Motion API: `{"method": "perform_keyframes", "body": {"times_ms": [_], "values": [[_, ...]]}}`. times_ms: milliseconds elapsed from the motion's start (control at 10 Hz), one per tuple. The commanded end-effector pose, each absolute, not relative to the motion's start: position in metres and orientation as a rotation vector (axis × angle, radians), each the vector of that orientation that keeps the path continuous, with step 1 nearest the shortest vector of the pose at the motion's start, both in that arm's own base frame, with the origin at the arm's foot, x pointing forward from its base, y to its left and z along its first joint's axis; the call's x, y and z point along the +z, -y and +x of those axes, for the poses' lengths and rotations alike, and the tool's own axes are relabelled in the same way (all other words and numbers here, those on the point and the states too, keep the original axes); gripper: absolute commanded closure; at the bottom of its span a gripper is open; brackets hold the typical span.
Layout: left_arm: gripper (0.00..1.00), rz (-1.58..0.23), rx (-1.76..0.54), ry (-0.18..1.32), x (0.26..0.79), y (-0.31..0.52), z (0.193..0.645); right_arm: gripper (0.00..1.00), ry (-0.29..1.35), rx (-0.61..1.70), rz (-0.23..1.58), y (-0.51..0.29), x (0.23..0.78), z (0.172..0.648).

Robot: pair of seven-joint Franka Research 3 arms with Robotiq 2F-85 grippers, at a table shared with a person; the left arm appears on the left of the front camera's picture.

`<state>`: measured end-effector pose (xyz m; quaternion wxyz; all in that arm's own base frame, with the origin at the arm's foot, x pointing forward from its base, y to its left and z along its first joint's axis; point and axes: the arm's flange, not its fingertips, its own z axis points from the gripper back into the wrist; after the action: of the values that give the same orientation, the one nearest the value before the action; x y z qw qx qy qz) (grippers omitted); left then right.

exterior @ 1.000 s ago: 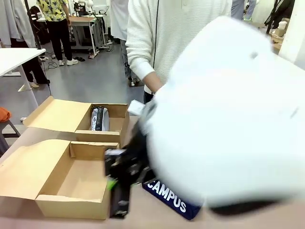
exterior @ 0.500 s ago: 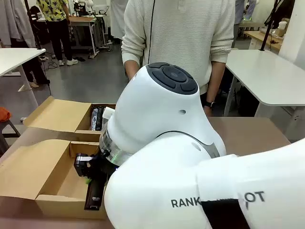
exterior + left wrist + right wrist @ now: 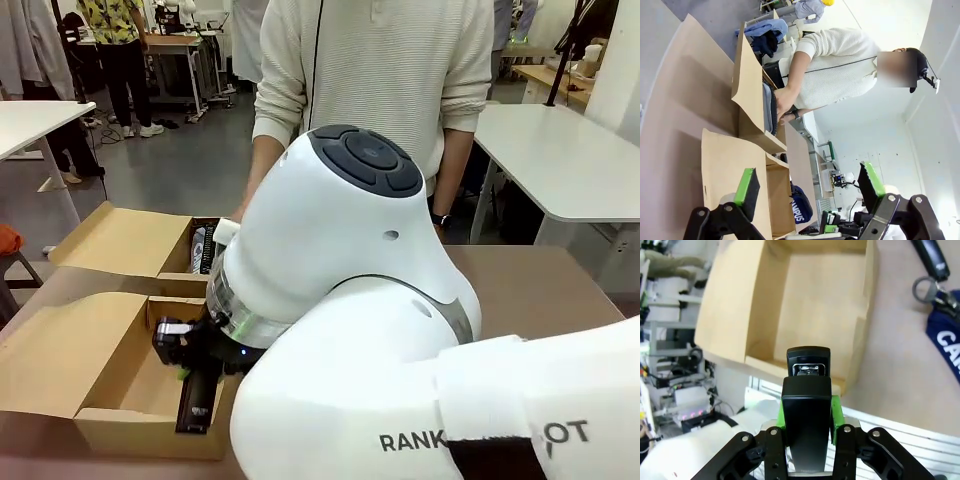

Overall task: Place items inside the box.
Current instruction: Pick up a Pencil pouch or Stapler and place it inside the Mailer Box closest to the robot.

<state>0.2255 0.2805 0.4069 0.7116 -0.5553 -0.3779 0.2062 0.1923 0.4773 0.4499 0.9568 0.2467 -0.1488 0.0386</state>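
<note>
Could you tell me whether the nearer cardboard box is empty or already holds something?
Empty: the box has a bare floor in the right wrist view; the black stapler is clamped in the right gripper.

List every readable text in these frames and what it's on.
"RANK…OT": on the white robot arm, middle letters hidden by a black band.
"CA": white letters on the navy fabric pencil case, cut off by the right wrist picture's edge.
Left wrist view: the same case's white print, sideways, reading "AMPUS".
Black stapler: a small light logo, too small to read. Brown cardboard box: no print visible.
</note>
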Motion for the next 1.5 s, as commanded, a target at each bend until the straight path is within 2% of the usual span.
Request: {"method": "perform_keyframes", "body": {"times_ms": [0,500,1200,1300,1400], "values": [[0.00,-1.238,0.443,0.867,0.407,-0.277,0.225,0.63,0.366,0.028,0.474,-0.531,0.444,0.213],[0.00,-1.238,0.443,0.867,0.407,-0.277,0.225,0.63,0.313,-0.023,0.398,-0.571,0.407,0.268],[0.00,-1.238,0.443,0.867,0.407,-0.277,0.225,0.63,0.284,-0.076,0.335,-0.571,0.373,0.282],[0.00,-1.238,0.443,0.867,0.407,-0.277,0.225,0.48,0.285,-0.080,0.341,-0.568,0.375,0.281],[0.00,-1.238,0.443,0.867,0.407,-0.277,0.225,0.05,0.288,-0.080,0.345,-0.565,0.376,0.281]]}}
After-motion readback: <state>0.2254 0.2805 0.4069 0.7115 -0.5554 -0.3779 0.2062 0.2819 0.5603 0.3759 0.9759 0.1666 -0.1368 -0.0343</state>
